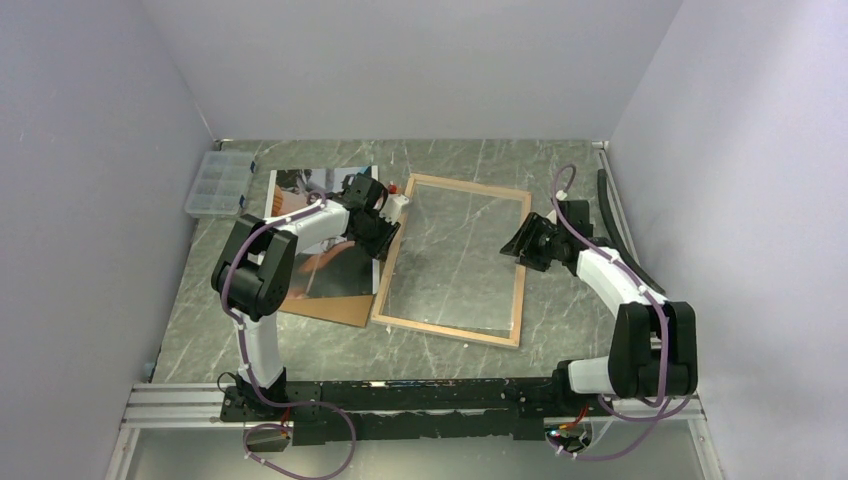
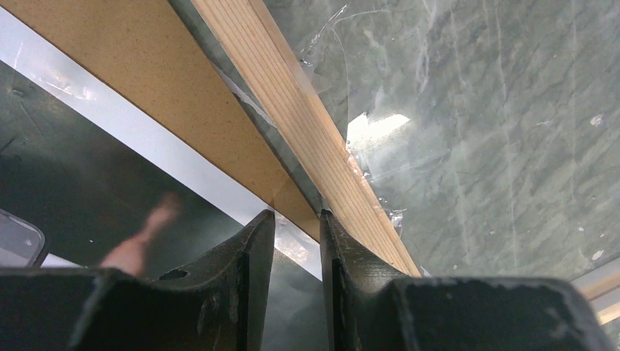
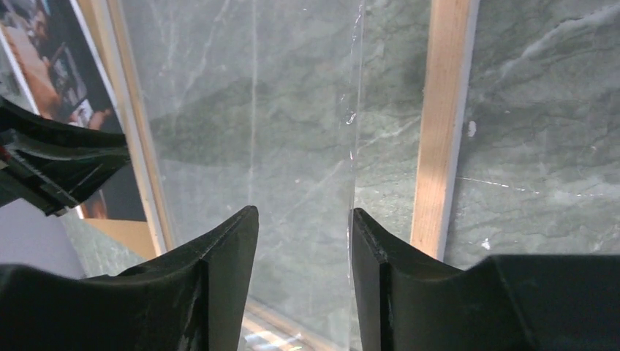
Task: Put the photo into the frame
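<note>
At frame rim, left end effector — narrow gap, hold unclear; right end effector half-open, empty.

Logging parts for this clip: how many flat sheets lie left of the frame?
2. The photo lies on top, beside the frame; the brown backing panel sits under it, showing along the near edge. More could be hidden beneath.

Robot lab cell — bare walls, aluminium rail

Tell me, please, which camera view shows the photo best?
Top external: the photo is mostly visible beside the frame, partly behind the left arm. Left wrist catches only one edge; right wrist, a sliver.
</note>
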`<act>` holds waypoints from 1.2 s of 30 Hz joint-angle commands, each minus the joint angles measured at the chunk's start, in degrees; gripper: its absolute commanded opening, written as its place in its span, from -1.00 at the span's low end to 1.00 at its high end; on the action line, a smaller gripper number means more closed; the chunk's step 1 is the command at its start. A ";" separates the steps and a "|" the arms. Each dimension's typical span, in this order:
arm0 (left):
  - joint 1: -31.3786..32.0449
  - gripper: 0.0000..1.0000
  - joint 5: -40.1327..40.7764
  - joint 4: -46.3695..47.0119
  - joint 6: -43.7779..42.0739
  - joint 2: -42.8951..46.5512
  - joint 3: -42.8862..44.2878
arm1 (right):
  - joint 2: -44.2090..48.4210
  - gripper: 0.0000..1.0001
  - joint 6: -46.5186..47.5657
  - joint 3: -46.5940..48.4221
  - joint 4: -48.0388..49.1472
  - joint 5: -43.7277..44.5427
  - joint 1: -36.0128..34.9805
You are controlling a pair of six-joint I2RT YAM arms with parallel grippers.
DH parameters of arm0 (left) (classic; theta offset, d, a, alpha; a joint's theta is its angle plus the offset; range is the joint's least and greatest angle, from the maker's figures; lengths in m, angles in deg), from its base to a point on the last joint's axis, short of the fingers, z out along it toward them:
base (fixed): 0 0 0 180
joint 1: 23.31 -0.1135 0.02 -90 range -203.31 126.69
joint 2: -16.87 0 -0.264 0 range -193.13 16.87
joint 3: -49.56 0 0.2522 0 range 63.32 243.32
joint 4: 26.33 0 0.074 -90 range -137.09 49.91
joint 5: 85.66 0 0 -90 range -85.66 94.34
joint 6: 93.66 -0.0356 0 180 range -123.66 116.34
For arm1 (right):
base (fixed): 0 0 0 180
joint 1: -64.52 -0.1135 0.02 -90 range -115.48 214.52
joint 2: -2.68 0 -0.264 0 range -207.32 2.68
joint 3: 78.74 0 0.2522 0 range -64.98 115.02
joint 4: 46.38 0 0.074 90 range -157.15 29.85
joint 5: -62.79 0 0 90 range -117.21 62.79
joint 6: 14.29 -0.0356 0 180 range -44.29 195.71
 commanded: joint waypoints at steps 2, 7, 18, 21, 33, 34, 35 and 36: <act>0.88 -0.31 -2.50 -3.92 0.14 -0.22 -2.43 | -1.60 0.13 2.62 2.71 -1.73 4.24 -0.38; 0.87 -0.32 -2.45 -3.96 0.07 0.09 -2.43 | -2.61 0.25 4.23 4.62 -4.77 8.09 -0.64; 0.88 -0.34 -2.43 -4.27 0.00 0.37 -1.98 | -5.74 0.26 4.17 5.73 -3.18 7.14 -0.83; 0.88 -0.34 -2.41 -4.38 -0.01 0.42 -2.00 | -6.14 0.26 4.20 5.73 -3.06 7.45 -0.83; -0.11 -0.35 -2.86 -5.53 -0.19 1.40 -0.68 | -8.14 0.22 3.64 5.63 -2.75 8.60 -1.20; -0.23 -0.35 -2.82 -5.52 -0.19 1.49 -0.73 | -8.19 0.21 3.57 5.52 -2.70 8.79 -1.41; -0.33 -0.35 -2.80 -5.47 -0.27 1.51 -0.74 | -8.27 0.19 3.60 5.38 -2.66 9.02 -1.63; -0.43 -0.35 -2.72 -5.42 -0.40 1.51 -0.80 | -8.32 0.18 3.54 5.19 -2.65 9.28 -1.84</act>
